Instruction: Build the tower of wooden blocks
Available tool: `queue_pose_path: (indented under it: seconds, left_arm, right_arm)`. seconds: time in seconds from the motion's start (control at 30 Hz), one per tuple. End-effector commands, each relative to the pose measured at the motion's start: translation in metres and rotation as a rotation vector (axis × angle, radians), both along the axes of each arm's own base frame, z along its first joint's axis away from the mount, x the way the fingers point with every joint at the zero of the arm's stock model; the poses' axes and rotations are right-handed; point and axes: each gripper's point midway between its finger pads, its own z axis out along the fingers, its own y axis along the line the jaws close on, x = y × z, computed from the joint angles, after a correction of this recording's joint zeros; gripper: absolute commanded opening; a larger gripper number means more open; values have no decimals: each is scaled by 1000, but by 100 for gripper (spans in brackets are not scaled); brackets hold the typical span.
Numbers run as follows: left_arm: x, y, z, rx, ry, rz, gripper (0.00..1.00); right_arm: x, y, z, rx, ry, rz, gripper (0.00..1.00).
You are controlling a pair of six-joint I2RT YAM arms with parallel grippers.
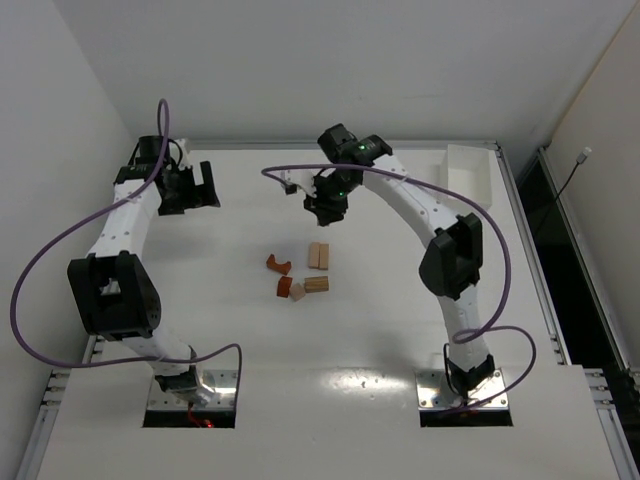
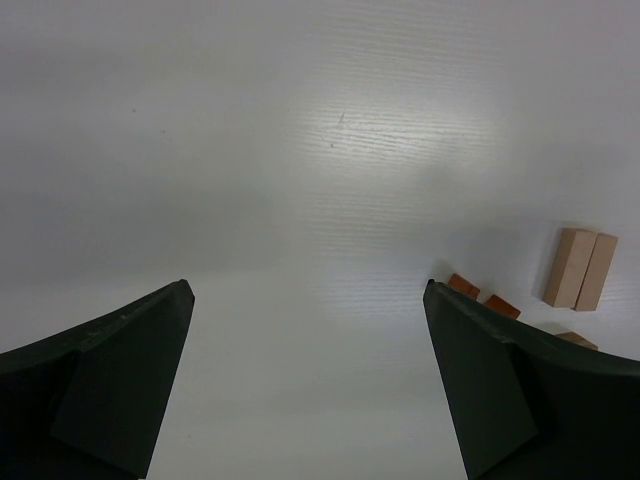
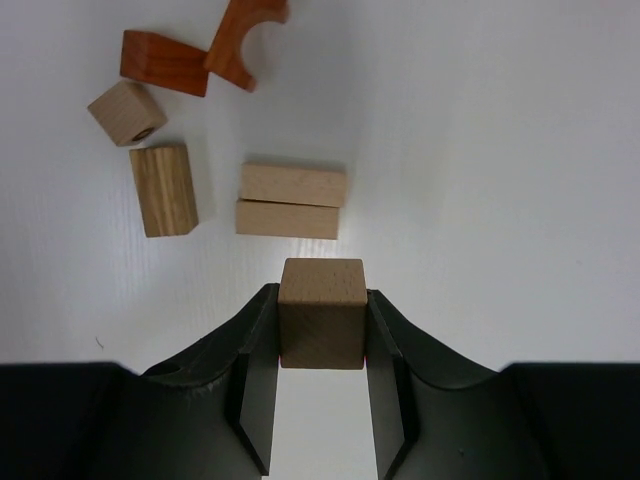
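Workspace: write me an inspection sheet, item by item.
Surface: white table, matte.
Job's things: six wood blocks lying loose mid-table, nothing stacked yet; a seventh, the held cube, is off the table.
Clutter: white box at the far right corner.
Grippers: left gripper open, empty; right gripper shut on the held cube.
Cables: purple cables loop off both arms.
Surroundings: white walls.

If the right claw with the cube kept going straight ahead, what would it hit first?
Probably the pair of pale blocks just beyond its cube, though the right gripper might touch the table first.
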Motion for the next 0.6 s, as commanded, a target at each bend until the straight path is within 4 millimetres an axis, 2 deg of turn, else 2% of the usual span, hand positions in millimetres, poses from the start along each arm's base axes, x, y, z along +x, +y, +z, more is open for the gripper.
queue_pose_path:
  seconds: [0.0, 0.03, 0.07, 0.1, 0.23, 0.27, 0.3, 0.43, 0.57]
  left_arm:
    - [1, 4, 20, 9, -71, -3, 100]
    - [1, 4, 20, 9, -71, -3, 100]
    - [1, 4, 20, 9, -71, -3, 100]
    - [0, 4, 17, 7, -62, -3, 100]
    - [-1, 4, 20, 9, -71, -3, 100]
    - [-1, 4, 20, 9, -71, -3, 100]
    - [-1, 2, 21, 2, -72, -9, 100]
    - [-1, 2, 21, 2, -72, -9, 100]
    - [0, 4, 14, -14, -54, 2, 100]
  right_arm:
    - [-21, 9, -23, -33, 76, 89, 0]
    - [-20, 7, -24, -43, 70, 84, 0]
    - [-23, 11, -36, -64, 92, 86, 0]
    - [-26, 15, -36, -65, 92, 96, 0]
    - [-21, 15, -56, -113, 97, 68, 0]
    - [-20, 19, -56, -112, 87, 55, 0]
    - [-17, 15, -67, -144, 92, 47, 0]
    - [-15, 16, -88, -184, 112, 2, 0]
    - [-12, 17, -96, -184, 118, -38, 0]
